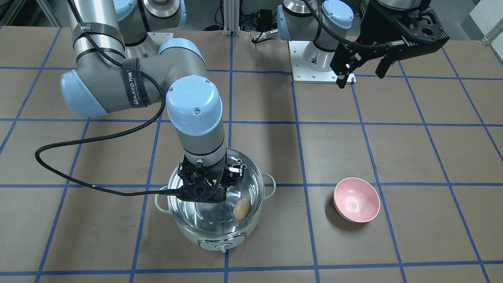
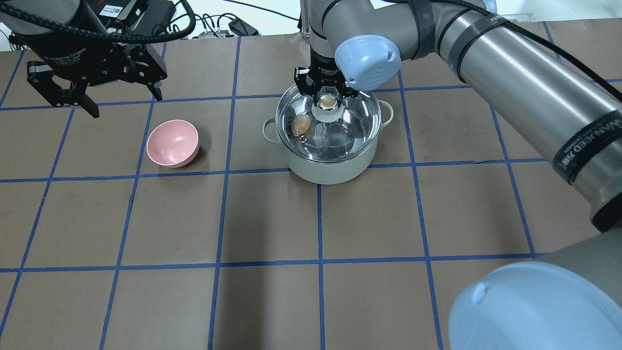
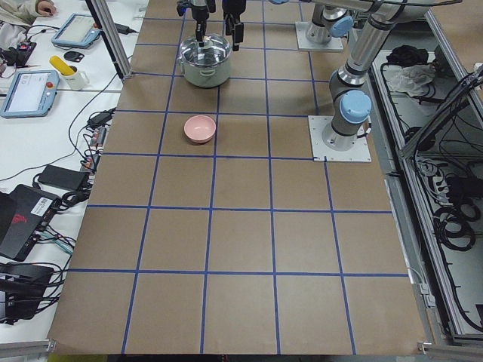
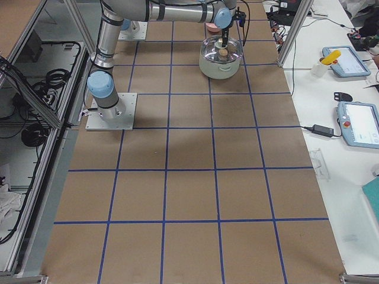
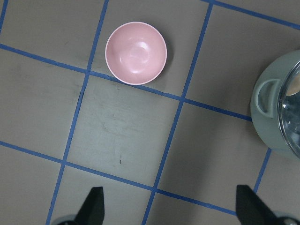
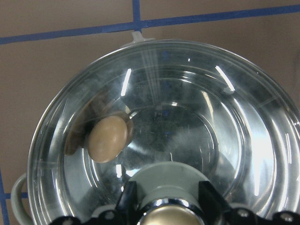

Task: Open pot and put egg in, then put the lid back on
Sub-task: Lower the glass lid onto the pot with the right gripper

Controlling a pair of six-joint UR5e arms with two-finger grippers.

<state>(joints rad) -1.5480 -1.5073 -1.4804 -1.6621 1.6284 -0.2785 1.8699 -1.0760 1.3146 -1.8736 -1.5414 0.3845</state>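
The mint-green pot (image 1: 220, 232) stands on the table, also in the overhead view (image 2: 330, 170). The glass lid (image 2: 352, 127) lies on its rim. The brown egg (image 1: 242, 208) lies inside the pot, seen through the glass (image 2: 301, 125) (image 6: 108, 138). My right gripper (image 2: 328, 99) stands straight down over the lid; its fingers (image 6: 127, 200) press against the pale base of the knob (image 6: 164, 216). My left gripper (image 2: 124, 102) is open and empty, held high over the table behind the pink bowl, well away from the pot.
A pink bowl (image 2: 173, 143) sits empty on the table to the robot's left of the pot, also in the left wrist view (image 5: 136, 53). The pot's side handle (image 5: 266, 96) shows at that view's right edge. Blue tape lines grid the brown table.
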